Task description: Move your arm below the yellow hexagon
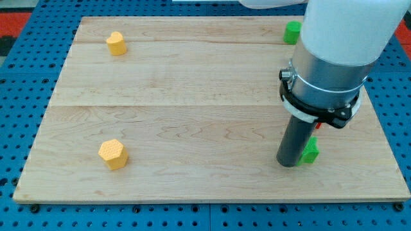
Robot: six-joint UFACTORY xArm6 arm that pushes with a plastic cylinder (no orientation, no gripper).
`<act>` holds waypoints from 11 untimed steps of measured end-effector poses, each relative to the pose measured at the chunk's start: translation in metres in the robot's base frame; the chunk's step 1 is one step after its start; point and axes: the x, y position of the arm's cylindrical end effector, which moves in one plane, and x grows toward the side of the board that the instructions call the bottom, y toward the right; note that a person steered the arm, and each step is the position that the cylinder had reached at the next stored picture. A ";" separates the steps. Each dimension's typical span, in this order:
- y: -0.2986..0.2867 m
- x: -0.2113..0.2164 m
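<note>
A yellow hexagon block [113,154] lies at the view's lower left of the wooden board [192,96]. A second yellow block [116,43], shape less clear, lies at the view's upper left. My tip [289,163] rests on the board at the view's lower right, far to the right of the yellow hexagon and at about its height in the view. A green block [311,151] touches the rod on its right side, partly hidden by it.
Another green block [293,32] sits at the board's top edge, partly hidden by the arm's white body [343,38]. A bit of red [317,127] shows behind the rod. Blue pegboard [26,96] surrounds the board.
</note>
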 end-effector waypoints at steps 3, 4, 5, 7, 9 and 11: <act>0.039 0.019; -0.059 0.051; -0.104 0.062; -0.120 0.062; -0.182 0.061; -0.379 0.035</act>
